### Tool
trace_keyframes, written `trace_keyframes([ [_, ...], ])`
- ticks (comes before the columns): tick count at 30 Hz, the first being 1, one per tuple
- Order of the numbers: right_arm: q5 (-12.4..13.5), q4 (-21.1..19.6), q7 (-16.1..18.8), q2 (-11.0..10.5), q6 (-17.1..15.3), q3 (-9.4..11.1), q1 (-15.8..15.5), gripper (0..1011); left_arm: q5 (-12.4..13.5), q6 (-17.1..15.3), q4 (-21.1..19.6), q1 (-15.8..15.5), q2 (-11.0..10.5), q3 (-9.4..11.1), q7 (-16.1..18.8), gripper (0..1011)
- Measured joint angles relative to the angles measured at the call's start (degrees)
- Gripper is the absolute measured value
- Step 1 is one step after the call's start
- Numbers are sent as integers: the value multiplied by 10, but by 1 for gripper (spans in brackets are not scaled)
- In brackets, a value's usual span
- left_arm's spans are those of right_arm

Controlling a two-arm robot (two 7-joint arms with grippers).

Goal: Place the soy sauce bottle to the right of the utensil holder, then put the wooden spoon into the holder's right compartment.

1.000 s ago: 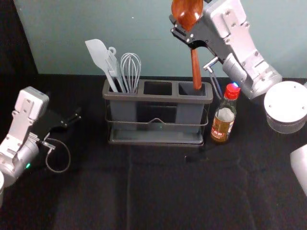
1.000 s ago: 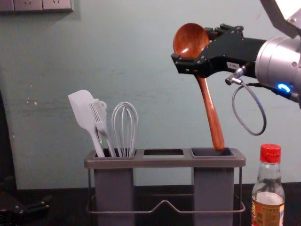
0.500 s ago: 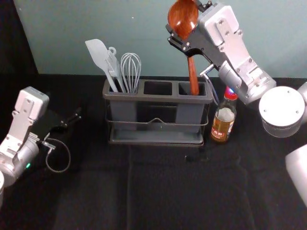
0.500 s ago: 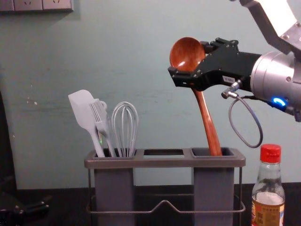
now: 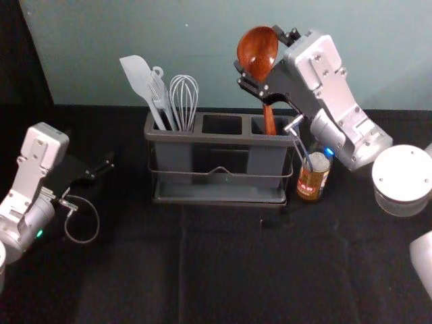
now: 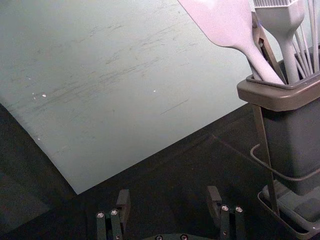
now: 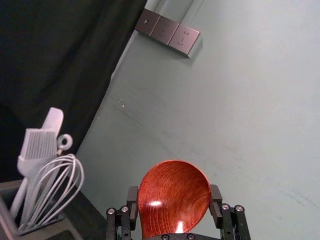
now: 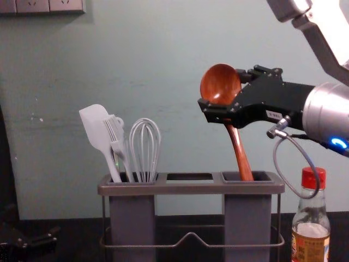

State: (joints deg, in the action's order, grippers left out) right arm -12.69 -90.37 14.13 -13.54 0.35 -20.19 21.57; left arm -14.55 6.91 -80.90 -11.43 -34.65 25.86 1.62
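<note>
Sideways, the right pincer (image 5: 256,47) grips the spoon (image 8: 220,84) above the holder (image 8: 191,188).

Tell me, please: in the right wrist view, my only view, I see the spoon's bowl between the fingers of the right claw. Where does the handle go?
Observer: The handle slants down into the opening of the right compartment of the holder.
Operator: Thank you. Is the soy sauce bottle standing?
Observer: Yes, upright, to the right of the holder.
Operator: And how is the left claw, please?
Observer: It is open, left of the holder.
</note>
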Motion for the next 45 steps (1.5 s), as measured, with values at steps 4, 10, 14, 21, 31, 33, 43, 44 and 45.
trace_keyframes([
  [4,8,-14,7,-10,-1,4,-17,854,0,0,0,0,0,0,0,1005],
  [10,19,-27,18,-21,-11,9,-33,854,0,0,0,0,0,0,0,1005],
  [14,34,-35,36,-33,-27,13,-38,854,0,0,0,0,0,0,0,1005],
  [21,58,-46,73,-57,-54,11,-39,854,0,0,0,0,0,0,0,1005],
  [31,82,-56,94,-81,-77,5,-36,854,0,0,0,0,0,0,0,1005],
  [33,84,-58,94,-83,-78,5,-37,854,0,0,0,0,0,0,0,1005],
  [43,101,-60,97,-90,-90,6,-39,854,0,0,0,0,0,0,0,1005],
  [44,100,-60,97,-89,-90,6,-39,854,0,0,0,0,0,0,0,1005],
  [45,100,-60,97,-89,-90,6,-39,855,0,0,0,0,0,0,0,1005],
])
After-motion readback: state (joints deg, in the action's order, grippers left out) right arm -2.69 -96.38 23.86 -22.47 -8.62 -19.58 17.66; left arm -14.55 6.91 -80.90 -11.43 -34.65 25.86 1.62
